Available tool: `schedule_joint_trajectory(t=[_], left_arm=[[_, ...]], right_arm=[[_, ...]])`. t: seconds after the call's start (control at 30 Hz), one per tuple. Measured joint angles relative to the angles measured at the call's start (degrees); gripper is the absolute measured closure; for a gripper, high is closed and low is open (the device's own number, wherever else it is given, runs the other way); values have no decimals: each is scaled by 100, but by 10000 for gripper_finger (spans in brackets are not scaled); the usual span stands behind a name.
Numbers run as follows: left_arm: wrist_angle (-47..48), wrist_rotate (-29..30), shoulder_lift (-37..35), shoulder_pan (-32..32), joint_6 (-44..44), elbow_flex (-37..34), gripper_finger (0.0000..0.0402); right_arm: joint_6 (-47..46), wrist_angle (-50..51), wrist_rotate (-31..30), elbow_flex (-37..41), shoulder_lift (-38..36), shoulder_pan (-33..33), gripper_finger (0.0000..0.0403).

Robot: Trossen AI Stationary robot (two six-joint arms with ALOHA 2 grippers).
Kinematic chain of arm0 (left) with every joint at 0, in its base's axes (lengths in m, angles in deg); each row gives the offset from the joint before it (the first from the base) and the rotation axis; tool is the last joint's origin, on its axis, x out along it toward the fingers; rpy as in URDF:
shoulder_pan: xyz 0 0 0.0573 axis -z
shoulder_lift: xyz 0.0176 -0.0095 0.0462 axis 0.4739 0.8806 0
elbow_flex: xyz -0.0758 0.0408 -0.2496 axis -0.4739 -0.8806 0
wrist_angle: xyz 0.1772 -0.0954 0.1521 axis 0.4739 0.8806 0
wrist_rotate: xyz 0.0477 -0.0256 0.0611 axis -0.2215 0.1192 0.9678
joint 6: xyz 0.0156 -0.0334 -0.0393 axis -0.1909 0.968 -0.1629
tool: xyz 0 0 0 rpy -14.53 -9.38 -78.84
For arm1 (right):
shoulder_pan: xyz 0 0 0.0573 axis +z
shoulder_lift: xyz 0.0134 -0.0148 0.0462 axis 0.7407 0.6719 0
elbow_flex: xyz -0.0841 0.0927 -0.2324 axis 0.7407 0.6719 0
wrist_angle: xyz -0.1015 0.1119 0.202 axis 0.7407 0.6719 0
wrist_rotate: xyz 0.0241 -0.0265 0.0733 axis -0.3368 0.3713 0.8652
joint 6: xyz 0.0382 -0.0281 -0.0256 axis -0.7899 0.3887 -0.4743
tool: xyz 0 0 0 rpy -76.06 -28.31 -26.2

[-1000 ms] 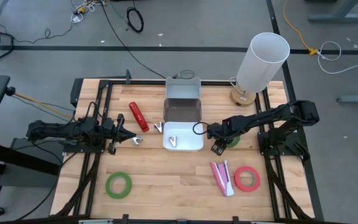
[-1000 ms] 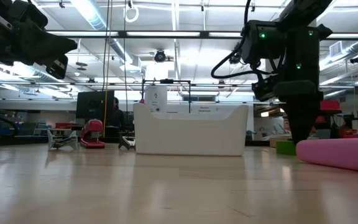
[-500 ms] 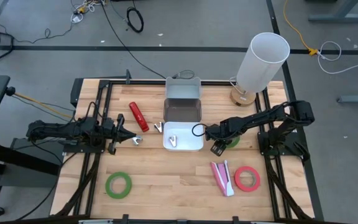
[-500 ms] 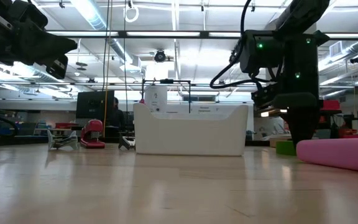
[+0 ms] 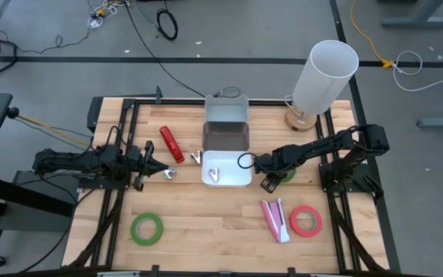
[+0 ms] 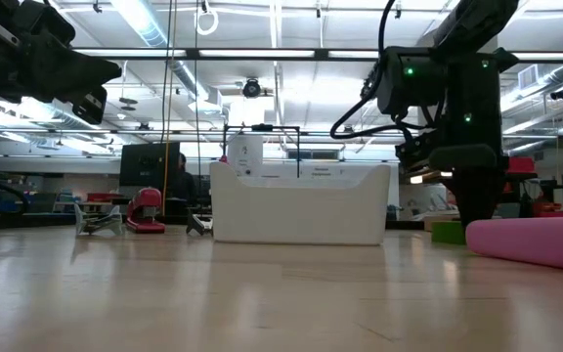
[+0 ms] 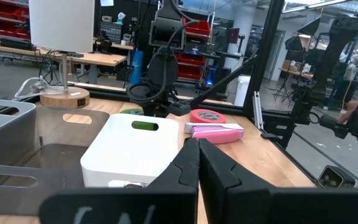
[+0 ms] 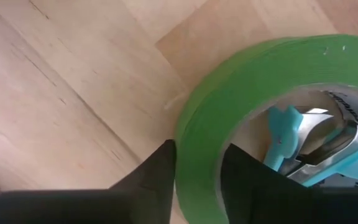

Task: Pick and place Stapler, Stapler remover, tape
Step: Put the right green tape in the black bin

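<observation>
Here's the green tape roll (image 8: 241, 118) up close in the right wrist view: a thick bright-green ring lying flat on the wooden table (image 5: 206, 215), and inside its hole sits a teal-and-metal staple remover (image 8: 316, 146). The right gripper (image 5: 270, 181) is down on it, just right of the white bin (image 5: 233, 178). One dark finger (image 8: 151, 171) stands outside the ring, the other (image 8: 244, 171) inside the hole, so the tape's wall sits squarely between the jaws. The jaws are narrow, both pressed close against that green wall, straddling it.

From above, only a sliver of that green tape shows past the gripper, to the right of the bin. In the low view the gripper hangs low at the right, with the green edge at table level beside it.

Elsewhere: a pink stapler (image 5: 275, 219) lies near the front, touching or just beside a red tape roll (image 5: 305, 221). A second green tape roll (image 5: 147, 228) rests front-left. A red stapler (image 5: 171, 144) lies far-left of the bin.

The left gripper (image 5: 162, 171) waits over the left side, its fingers pinched together and holding nothing.
</observation>
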State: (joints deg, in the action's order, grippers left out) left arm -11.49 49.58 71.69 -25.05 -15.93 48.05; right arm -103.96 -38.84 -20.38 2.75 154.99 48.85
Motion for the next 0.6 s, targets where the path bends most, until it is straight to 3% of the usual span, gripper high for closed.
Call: schedule_joint_trajectory(t=[0.13,0.6], left_arm=[[0,0,0,-1,0,0,399],[2,-2,0,0,-2,0,399]], right_arm=[[3,1,51,-3,-4,-1,319],[-5,383,103,-41,-123,0,320]])
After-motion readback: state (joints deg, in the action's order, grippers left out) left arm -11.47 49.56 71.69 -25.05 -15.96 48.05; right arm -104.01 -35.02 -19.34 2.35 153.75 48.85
